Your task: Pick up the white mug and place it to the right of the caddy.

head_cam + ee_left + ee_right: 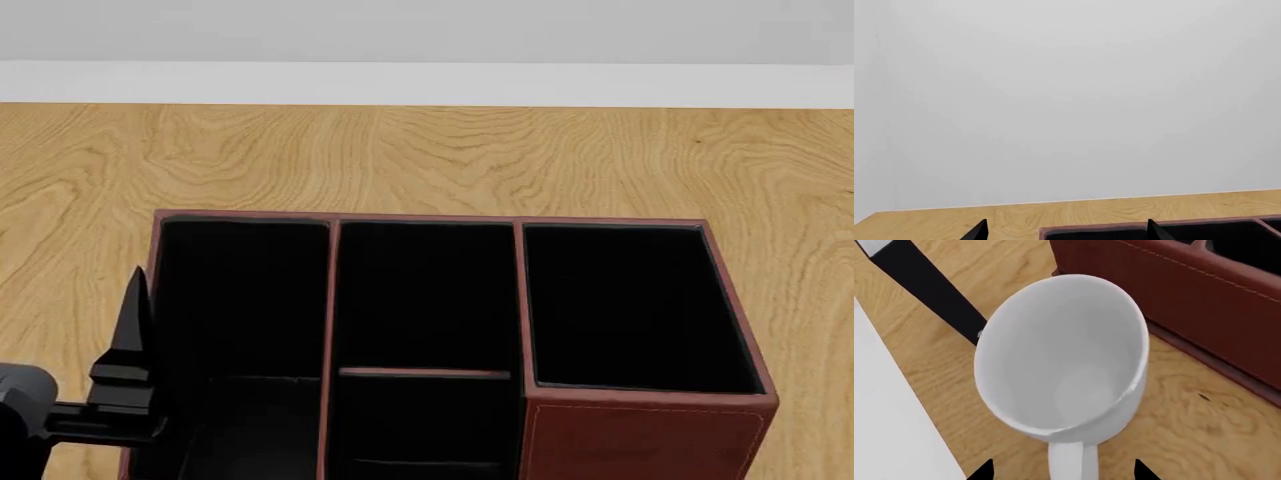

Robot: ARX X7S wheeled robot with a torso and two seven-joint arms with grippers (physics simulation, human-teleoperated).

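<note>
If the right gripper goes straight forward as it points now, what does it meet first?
Most likely the glossy white mug: its handle lies between the right gripper's open fingertips, its mouth facing the camera. The red-brown leather-look caddy stands beyond.

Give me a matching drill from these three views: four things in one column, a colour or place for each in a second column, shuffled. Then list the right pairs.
Things:
1. white mug
2. caddy
3. left hand
4. table

Descriptions:
A. light wood grain
B. at the caddy's left wall in the head view
C. dark red-brown outside, black-lined compartments
D. glossy, pale grey inside, seen only by the right wrist camera

Pairs: 1-D, 2-C, 3-B, 4-A
</note>
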